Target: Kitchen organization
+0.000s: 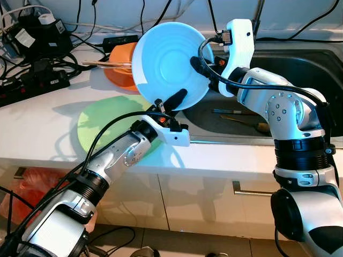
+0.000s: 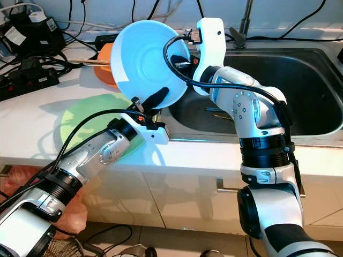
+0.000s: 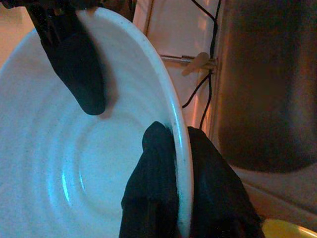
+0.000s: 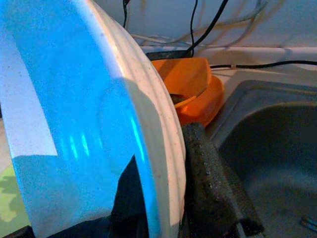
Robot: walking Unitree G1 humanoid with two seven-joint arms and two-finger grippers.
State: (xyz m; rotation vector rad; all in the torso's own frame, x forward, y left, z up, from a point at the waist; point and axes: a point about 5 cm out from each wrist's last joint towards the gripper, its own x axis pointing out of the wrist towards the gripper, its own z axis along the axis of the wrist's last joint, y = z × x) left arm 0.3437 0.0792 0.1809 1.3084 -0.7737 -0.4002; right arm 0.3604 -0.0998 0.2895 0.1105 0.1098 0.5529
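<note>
Cables (image 1: 37, 59) crowd counter's back; sink (image 1: 300, 69) open.

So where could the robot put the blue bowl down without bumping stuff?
Bare counter lies left of the green plate, before the cables. The front strip by the sink is free too. It is crowded at the back, by the orange bowls. Both grippers hold the blue bowl.

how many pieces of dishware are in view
4: a blue bowl gripped by both grippers, two stacked orange bowls behind it on the counter, a green plate below. More may be hidden.
</note>
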